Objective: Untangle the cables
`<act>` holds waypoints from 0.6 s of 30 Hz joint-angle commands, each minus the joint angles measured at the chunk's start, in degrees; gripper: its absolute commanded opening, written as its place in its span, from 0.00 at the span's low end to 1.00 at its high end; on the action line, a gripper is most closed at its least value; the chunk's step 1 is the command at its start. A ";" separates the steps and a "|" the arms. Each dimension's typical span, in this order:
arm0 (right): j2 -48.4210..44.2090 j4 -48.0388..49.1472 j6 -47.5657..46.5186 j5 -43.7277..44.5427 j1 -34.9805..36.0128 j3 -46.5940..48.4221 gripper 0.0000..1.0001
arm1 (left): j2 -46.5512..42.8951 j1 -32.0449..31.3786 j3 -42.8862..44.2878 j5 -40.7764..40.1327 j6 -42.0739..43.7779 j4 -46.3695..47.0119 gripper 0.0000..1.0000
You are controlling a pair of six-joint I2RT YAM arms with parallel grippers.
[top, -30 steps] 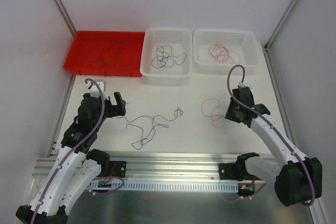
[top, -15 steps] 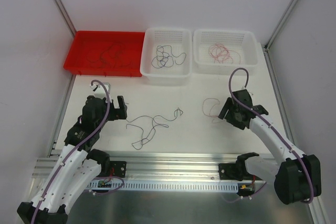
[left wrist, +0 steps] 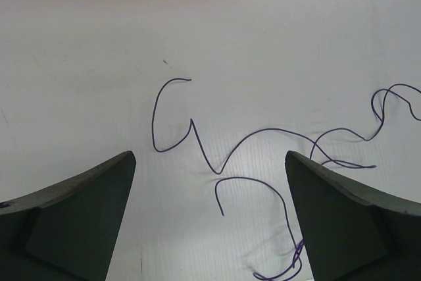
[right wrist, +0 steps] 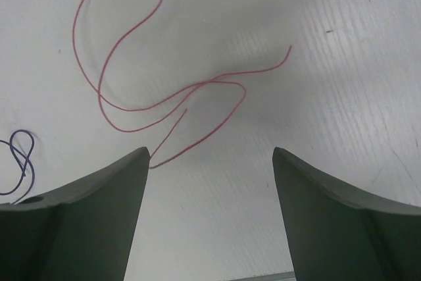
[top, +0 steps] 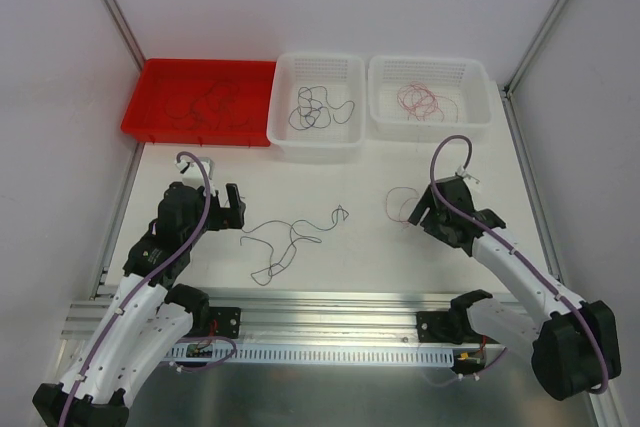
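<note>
Thin dark purple cables [top: 288, 240] lie tangled on the white table, just right of my left gripper [top: 233, 209]. In the left wrist view the same purple cables [left wrist: 263, 137] curl between and beyond the wide-open left gripper [left wrist: 209, 156], which touches none of them. A red cable [top: 396, 203] lies loose on the table beside my right gripper [top: 419, 210]. In the right wrist view that red cable [right wrist: 131, 106] loops ahead of the open right gripper [right wrist: 210, 151], with one end near the left fingertip [right wrist: 135, 162]. Nothing is held.
Three containers line the back: a red tray [top: 158, 82] with dark cables, a white basket [top: 320, 150] with black cables, and a white basket [top: 430, 127] with red cables. A metal rail [top: 330, 307] runs along the near edge. A purple loop [right wrist: 20, 156] shows at the left.
My right gripper has opened from nearly shut and shifted a little left and back; the red cable now lies free on the table. The left arm has drawn in slightly.
</note>
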 commanded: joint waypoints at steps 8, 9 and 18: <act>4.17 2.33 -7.47 7.36 8.86 8.53 0.82 | 0.40 0.68 -0.34 1.47 0.70 1.25 0.99; 5.14 2.50 -7.39 7.62 9.13 9.32 0.83 | 0.40 0.68 -0.34 1.47 0.79 1.16 0.99; 18.50 7.50 -11.34 7.89 10.53 14.78 0.79 | 0.58 0.68 -0.43 1.38 0.70 1.16 0.99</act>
